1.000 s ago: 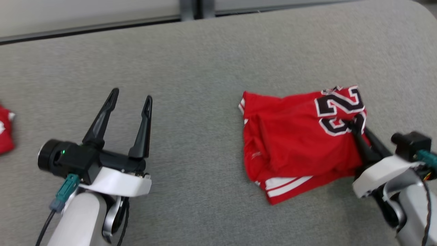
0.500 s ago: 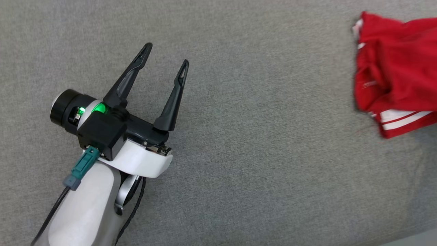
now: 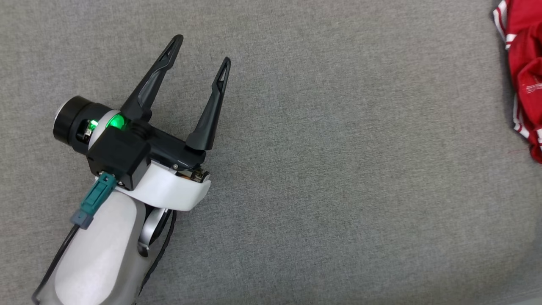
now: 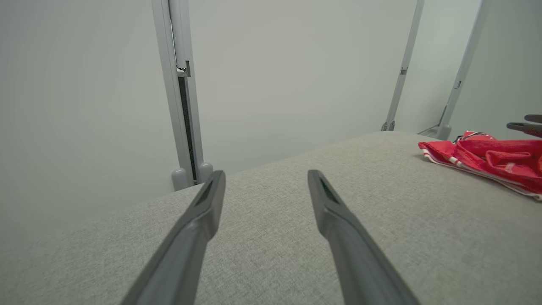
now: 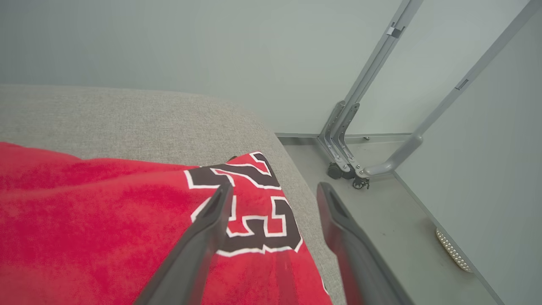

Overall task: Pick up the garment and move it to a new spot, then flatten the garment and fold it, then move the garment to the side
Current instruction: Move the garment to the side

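The right gripper [image 5: 275,186] now stands open, having released the jersey [image 3: 527,67] at three o'clock, likely finishing the task.

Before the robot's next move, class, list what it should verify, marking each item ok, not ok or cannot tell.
1. Left claw open and empty: ok.
2. Right claw open, not pinching the jersey: ok.
3. Jersey lying on the pad, at its right side: ok.
4. Jersey not overhanging the pad's edge: cannot tell; it lies close to the edge.
5. Fold neat: cannot tell; the jersey is cut off at the frame edges.
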Controlling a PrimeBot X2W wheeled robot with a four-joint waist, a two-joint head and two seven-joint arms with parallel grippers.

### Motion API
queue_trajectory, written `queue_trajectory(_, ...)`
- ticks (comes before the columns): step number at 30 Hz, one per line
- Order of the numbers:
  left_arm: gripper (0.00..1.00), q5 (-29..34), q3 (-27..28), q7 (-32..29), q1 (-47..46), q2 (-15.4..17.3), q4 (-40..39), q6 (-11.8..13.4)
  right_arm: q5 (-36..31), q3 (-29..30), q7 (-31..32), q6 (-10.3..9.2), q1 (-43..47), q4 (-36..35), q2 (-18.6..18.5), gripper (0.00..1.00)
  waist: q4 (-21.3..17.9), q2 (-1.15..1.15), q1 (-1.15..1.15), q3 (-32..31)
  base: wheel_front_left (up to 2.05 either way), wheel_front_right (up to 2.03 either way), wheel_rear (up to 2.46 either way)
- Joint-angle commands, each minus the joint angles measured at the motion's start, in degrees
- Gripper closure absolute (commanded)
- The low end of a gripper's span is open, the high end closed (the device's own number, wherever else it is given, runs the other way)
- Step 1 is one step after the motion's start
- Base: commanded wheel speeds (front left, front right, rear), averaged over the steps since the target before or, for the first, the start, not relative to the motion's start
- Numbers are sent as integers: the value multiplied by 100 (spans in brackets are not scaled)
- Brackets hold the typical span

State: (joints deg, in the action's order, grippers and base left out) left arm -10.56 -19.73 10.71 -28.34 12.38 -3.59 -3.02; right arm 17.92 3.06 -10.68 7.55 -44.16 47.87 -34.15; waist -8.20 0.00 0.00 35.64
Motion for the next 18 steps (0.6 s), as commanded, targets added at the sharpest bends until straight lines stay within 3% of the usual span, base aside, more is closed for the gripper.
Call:
queue_trajectory(1,0,-31,22,48,88,30,57,17,50,60,-110,-12,142,67,111,0,-8,0,0,-140,0,0,0)
queue_trajectory(7,0,-184,116,164,500,79,284,104,258,59,-435,-12,843,-659,728,0,-139,0,0,-766,0,0,0)
queue_trajectory(18,0,-599,391,244,1479,-30,473,465,-183,-72,-453,-12,2595,-3069,1867,0,-93,0,0,-1662,0,0,0)
